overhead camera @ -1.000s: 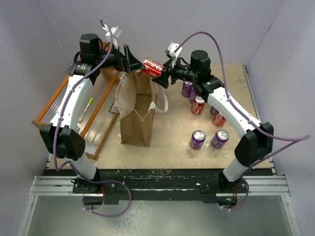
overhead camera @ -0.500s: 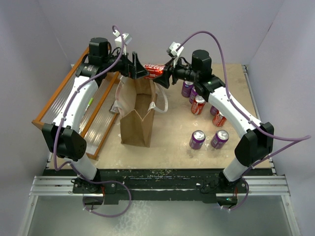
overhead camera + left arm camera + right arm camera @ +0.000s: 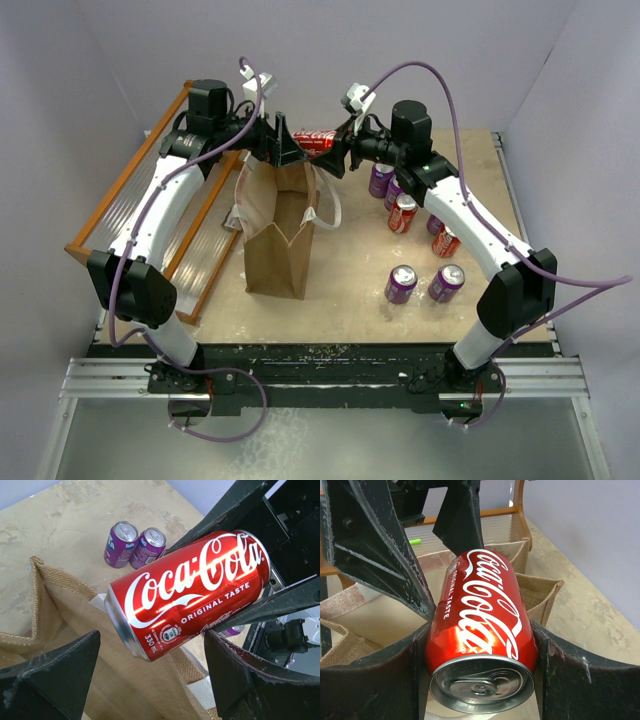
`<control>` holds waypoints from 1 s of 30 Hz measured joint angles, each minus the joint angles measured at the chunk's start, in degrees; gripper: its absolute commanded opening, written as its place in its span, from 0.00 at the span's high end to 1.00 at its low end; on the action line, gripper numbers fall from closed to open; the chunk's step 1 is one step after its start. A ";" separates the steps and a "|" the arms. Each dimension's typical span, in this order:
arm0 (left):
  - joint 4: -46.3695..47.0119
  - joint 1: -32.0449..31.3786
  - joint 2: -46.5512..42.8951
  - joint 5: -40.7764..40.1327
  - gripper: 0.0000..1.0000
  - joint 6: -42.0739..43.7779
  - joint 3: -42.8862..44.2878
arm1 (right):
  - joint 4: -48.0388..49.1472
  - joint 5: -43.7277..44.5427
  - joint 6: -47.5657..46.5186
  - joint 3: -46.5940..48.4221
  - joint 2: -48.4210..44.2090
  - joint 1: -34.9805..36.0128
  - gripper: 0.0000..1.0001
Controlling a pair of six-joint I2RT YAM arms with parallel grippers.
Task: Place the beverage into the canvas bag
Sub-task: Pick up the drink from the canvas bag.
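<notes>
Your right claw (image 3: pixel 479 645) is clamped on the red Coca-Cola can (image 3: pixel 480 605), which lies on its side above the far end of the canvas bag (image 3: pixel 272 255). Your left claw (image 3: pixel 151 640) stands wide, its fingers flanking the can's other end.

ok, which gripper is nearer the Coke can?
Right. The right gripper grips the Coke can at its tab end over the canvas bag; the left gripper, jaws open, straddles the other end, not yet closed on it.
</notes>
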 measured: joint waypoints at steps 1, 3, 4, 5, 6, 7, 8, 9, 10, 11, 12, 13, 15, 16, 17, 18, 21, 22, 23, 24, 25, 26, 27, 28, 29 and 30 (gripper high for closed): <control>0.02 -0.09 0.00 0.42 0.08 0.31 -0.09 | -0.02 -0.07 0.00 0.00 -0.04 0.00 1.00; 0.04 -0.15 0.02 1.18 0.05 1.09 -0.24 | -0.46 -0.07 -0.09 0.00 -0.37 0.00 1.00; 0.15 -0.09 0.02 1.68 0.04 1.25 -0.33 | -0.72 -0.07 -0.17 -0.02 -0.68 -0.02 1.00; 0.44 0.24 0.02 2.60 0.03 1.20 -0.48 | -0.90 -0.07 -0.37 -0.17 -1.07 -0.02 1.00; 0.81 0.63 0.02 3.93 0.03 0.96 -0.61 | -0.81 -0.11 -0.52 -0.61 -1.66 0.00 1.00; 1.51 1.05 0.02 5.44 0.02 0.63 -0.98 | -0.81 -0.11 -0.70 -0.98 -2.29 0.02 1.00; 2.25 1.49 0.02 6.93 0.02 0.09 -1.31 | -0.79 -0.20 -0.85 -1.42 -3.08 0.07 1.00; 2.78 2.10 0.02 8.63 0.02 -0.44 -1.57 | -0.59 -0.28 -1.11 -1.70 -3.78 0.09 1.00; 3.45 2.71 0.02 9.99 0.01 -0.92 -1.81 | -0.42 -0.31 -1.22 -1.84 -4.17 0.11 1.00; 4.02 3.45 0.02 11.37 0.01 -1.42 -1.88 | -0.15 -0.48 -1.36 -1.90 -4.61 0.11 1.00; 4.57 3.93 0.02 12.33 0.01 -1.79 -1.88 | 0.11 -0.57 -1.55 -1.90 -4.92 0.09 1.00; 5.38 4.42 0.02 13.35 0.01 -2.36 -1.88 | 0.42 -0.63 -1.60 -1.90 -5.09 0.11 1.00; 7.28 5.01 0.28 15.50 0.01 -3.76 -1.88 | 0.81 -0.96 -1.79 -1.90 -5.27 0.11 1.00; 8.04 5.11 0.48 16.22 0.01 -4.37 -1.90 | 0.94 -1.20 -1.97 -1.90 -5.29 0.09 1.00; 8.81 5.14 0.74 16.87 0.00 -5.22 -1.92 | 1.11 -1.31 -2.10 -1.90 -5.29 0.07 1.00; 9.62 5.18 1.11 17.53 0.00 -6.05 -1.95 | 1.16 -1.31 -2.23 -1.90 -5.29 0.04 1.00; 12.17 5.33 2.49 19.41 0.00 -9.11 -1.97 | 1.16 -1.29 -2.67 -1.90 -5.29 -0.22 1.00; 13.25 5.35 2.99 20.17 0.00 -10.45 -1.99 | 1.18 -1.29 -2.71 -1.90 -5.29 -0.28 1.00; 13.99 5.35 3.28 20.59 0.00 -11.34 -2.03 | 1.16 -1.27 -2.73 -1.90 -5.29 -0.35 1.00; 14.80 5.38 3.56 21.11 0.00 -12.37 -2.08 | 1.16 -1.25 -2.82 -1.92 -5.29 -0.39 1.00; 15.93 5.38 3.80 21.62 0.01 -13.46 -2.21 | 1.18 -1.25 -2.91 -1.92 -5.29 -0.44 1.00; 16.98 5.42 3.96 22.16 0.01 -14.73 -2.40 | 1.22 -1.27 -3.02 -1.92 -5.29 -0.46 1.00; 17.97 5.44 4.11 22.62 0.01 -15.87 -2.51 | 1.25 -1.29 -3.08 -1.92 -5.29 -0.48 1.00; 19.32 5.46 4.20 23.21 0.01 -17.05 -2.75 | 1.22 -1.29 -3.13 -1.92 -5.29 -0.48 1.00; 20.74 5.49 4.28 23.69 0.01 -18.34 -3.04 | 1.07 -1.33 -3.17 -1.92 -5.27 -0.48 1.00; 21.92 5.49 4.33 24.13 0.01 -19.30 -3.23 | 0.83 -1.38 -3.21 -1.92 -5.25 -0.48 1.00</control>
